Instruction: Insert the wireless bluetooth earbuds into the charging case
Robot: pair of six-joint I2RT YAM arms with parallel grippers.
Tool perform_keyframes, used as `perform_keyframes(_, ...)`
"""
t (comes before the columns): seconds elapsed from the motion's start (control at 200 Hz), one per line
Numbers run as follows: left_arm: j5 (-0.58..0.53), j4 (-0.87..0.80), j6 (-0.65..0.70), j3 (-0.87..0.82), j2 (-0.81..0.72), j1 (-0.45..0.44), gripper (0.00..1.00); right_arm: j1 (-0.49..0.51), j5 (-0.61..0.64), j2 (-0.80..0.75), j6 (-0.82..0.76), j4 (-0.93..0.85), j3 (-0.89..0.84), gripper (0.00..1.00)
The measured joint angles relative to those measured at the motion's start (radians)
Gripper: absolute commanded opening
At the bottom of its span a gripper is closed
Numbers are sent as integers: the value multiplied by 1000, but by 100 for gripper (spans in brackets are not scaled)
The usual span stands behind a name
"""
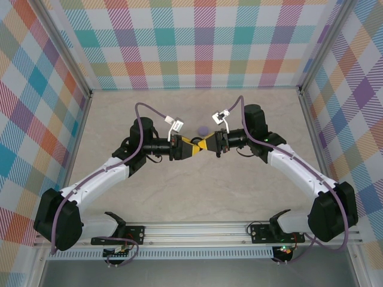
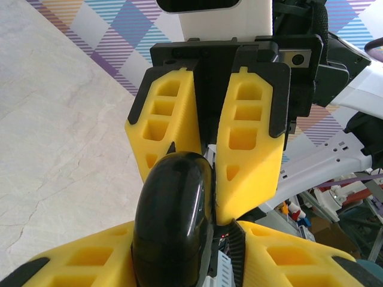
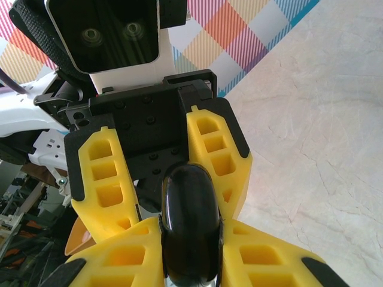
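A glossy black charging case (image 2: 173, 227) is held in mid-air between both grippers, which meet tip to tip over the middle of the table. My left gripper (image 2: 182, 230) is still part open around it from the left, its yellow fingers (image 2: 78, 263) on either side. My right gripper (image 3: 191, 224) is shut on the same case (image 3: 190, 221) from the right. In the top view the two grippers (image 1: 196, 147) (image 1: 210, 144) hide most of the case. A small lavender round thing (image 1: 203, 130) lies on the table just behind them; I cannot tell whether it is an earbud.
The pale marble tabletop (image 1: 197, 197) is walled on three sides by checked panels (image 1: 197, 42). An aluminium rail (image 1: 197, 230) with both arm bases runs along the near edge.
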Motion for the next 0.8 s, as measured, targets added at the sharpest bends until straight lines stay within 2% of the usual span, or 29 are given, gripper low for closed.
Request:
perform_keyframes(0.09, 6, 0, -2, 0, 1, -1, 38, 0, -3, 1, -10, -5, 0, 23)
perform_keyframes(0.245, 19, -4, -11, 0, 5, 0, 22, 0, -17, 1, -27, -20, 10, 23)
perform_keyframes(0.525, 32, -7, -10, 0, 9, 0, 16, -1, -21, 1, -68, -63, 19, 27)
perform_keyframes(0.59, 32, -7, -10, 0, 10, 0, 15, 0, -16, 1, -74, -76, 23, 29)
perform_keyframes(0.67, 27, -15, 0, 0, 11, 0, 14, 3, 3, 0, -78, -89, 26, 37)
perform_keyframes(0.8, -3, -73, 44, 12, 11, -1, 12, 12, 71, -2, -90, -122, 28, 45)
